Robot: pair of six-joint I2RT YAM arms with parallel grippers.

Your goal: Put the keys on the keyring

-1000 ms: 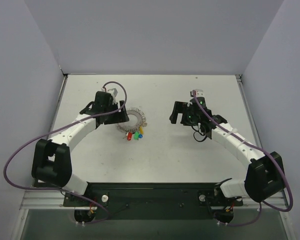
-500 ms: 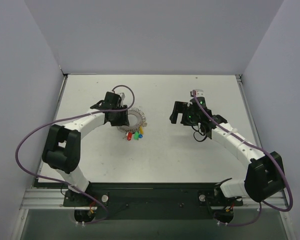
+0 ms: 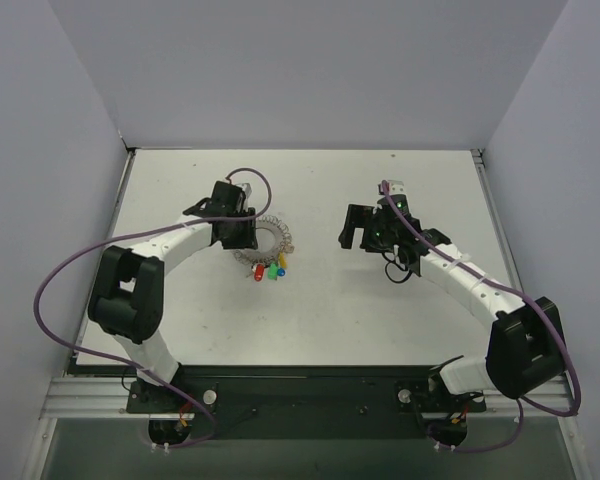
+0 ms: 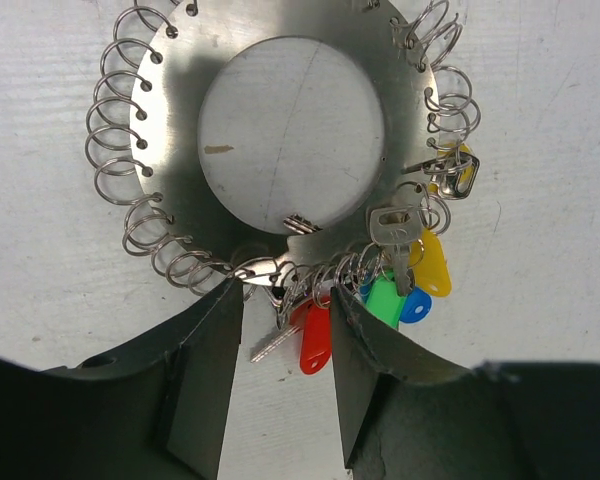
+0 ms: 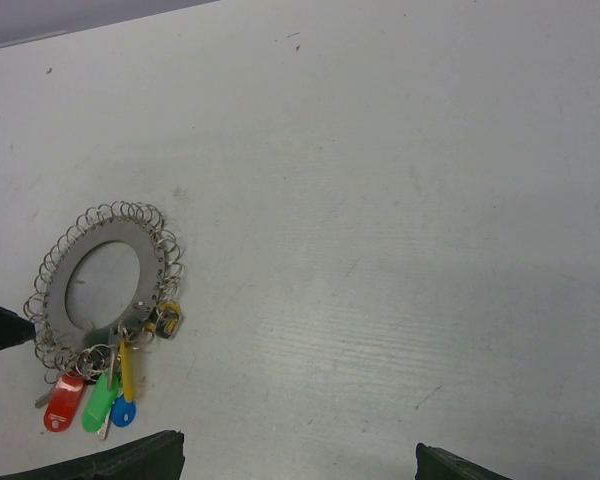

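Left of the table's middle, the keyring (image 4: 165, 150) lies flat on the white table (image 3: 330, 310), with wire loops (image 4: 115, 150) curling all round its rim. The keys (image 4: 380, 300) bunch at the edge nearest my bases. They have red, green, yellow and blue plastic heads with bare metal blades among them. They touch the rim and appear to be hooked into its loops.

My left gripper (image 4: 285, 310) hangs at that rim, close beside the keys, with its jaws parted a little. The two black fingers (image 4: 205, 370) sit either side of the red head and a few loops. I cannot tell whether they touch them, but nothing looks pinched between them.

My right gripper (image 5: 295, 468) hovers well apart from the ring, over bare table on the right side, with its jaws spread wide and holding nothing. Its camera sees the ring and keys far off at lower left.
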